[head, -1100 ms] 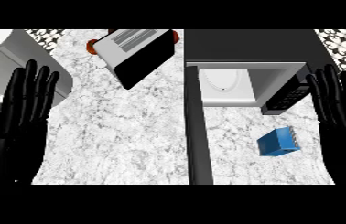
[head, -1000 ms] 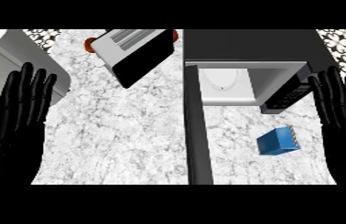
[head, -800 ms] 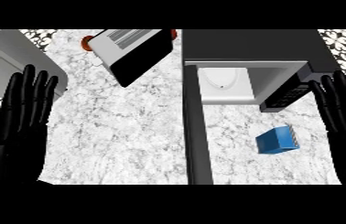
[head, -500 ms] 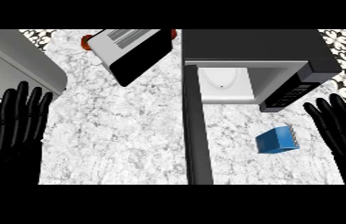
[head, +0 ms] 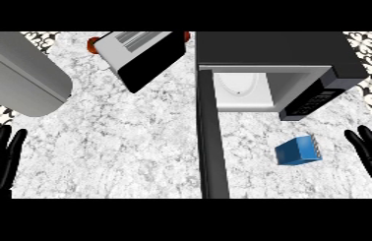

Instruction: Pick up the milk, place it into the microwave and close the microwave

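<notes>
A white marbled kitchen counter fills the scene, with a toaster at the back left and a grey rounded appliance beside it. The microwave stands at the right with its door swung wide open toward the viewer, its white interior showing. The milk, a small blue carton, sits on the counter just in front of the microwave's control panel, untouched. Over the past second both hands have slid down and outward: the left hand now shows only at the lower left edge and the right hand at the lower right edge, each with fingers straight and slightly apart, holding nothing. The pickup appears not yet begun; the right hand, nearer the carton, looks best placed to reach for it.
</notes>
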